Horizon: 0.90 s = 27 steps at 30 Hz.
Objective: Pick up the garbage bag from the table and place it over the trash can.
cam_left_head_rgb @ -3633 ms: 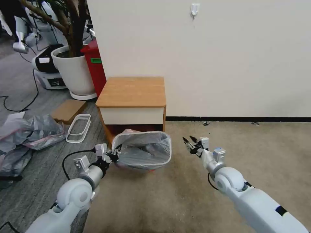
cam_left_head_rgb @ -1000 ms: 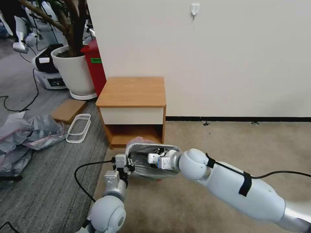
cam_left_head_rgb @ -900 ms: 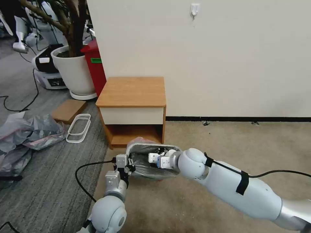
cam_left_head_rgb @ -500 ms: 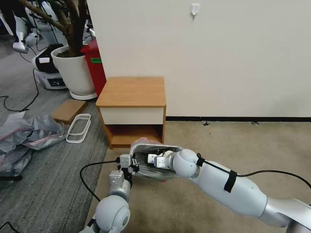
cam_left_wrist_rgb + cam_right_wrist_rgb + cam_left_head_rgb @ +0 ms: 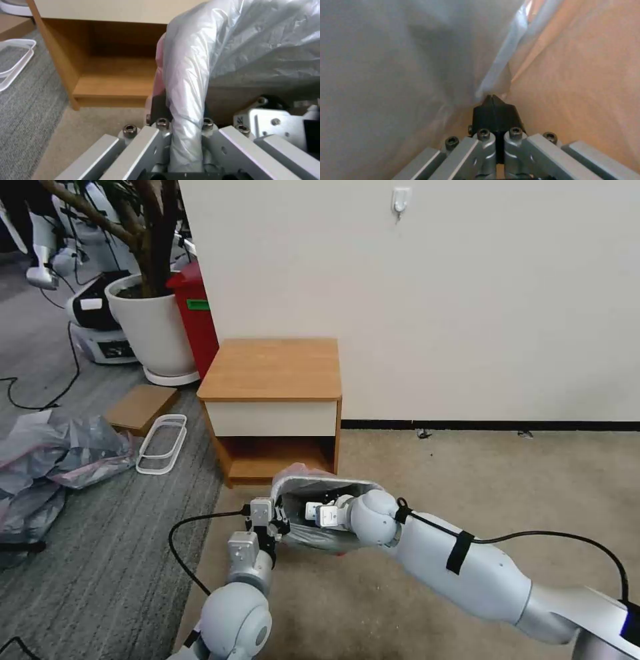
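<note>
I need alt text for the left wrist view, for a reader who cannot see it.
The left gripper is shut on the rim of the trash can, over which the grey garbage bag is draped. Behind stands the table with its open lower shelf, on carpet.

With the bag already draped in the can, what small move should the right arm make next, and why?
Probably push the shut right gripper a little deeper, pressing the bag against the inner wall of the can. Its fingertips already sit in a fold of film there, and the left gripper clamps the rim, so the liner should not slip.
</note>
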Motion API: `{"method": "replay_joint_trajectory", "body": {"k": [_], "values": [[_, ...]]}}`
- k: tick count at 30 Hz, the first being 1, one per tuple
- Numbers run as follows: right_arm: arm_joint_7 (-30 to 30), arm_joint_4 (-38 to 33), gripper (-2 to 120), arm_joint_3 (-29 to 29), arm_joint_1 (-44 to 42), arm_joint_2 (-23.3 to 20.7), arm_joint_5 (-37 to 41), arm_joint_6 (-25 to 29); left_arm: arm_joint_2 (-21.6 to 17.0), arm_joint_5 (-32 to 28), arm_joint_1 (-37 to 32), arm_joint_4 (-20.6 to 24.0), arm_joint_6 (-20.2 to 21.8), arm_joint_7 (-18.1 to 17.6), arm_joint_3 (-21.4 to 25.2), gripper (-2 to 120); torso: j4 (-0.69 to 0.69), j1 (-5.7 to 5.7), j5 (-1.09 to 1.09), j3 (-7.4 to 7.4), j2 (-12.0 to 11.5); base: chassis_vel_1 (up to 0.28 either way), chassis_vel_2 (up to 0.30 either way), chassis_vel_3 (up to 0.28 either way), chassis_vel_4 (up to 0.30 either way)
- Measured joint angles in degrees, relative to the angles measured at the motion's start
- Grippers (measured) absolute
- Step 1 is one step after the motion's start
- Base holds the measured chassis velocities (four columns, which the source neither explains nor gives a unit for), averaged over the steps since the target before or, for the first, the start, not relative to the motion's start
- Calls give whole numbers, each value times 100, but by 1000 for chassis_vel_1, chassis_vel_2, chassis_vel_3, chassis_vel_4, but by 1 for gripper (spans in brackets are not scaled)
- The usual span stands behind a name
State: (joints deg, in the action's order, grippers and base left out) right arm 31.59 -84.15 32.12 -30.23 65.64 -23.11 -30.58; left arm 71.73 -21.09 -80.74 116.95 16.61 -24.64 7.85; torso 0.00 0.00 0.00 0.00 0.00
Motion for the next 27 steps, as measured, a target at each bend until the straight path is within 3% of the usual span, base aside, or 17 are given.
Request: {"method": "replay_joint_trajectory", "body": {"k": [15,27], "values": [[50,430,0,-11,-29,222,-307,115,29,1,-88,68,-1,2,22,1,0,0,0,0,0,0,0,0,0],[66,301,0,-27,-62,188,-344,141,52,-21,-56,13,-2,-7,33,1,0,0,0,0,0,0,0,0,0]]}}
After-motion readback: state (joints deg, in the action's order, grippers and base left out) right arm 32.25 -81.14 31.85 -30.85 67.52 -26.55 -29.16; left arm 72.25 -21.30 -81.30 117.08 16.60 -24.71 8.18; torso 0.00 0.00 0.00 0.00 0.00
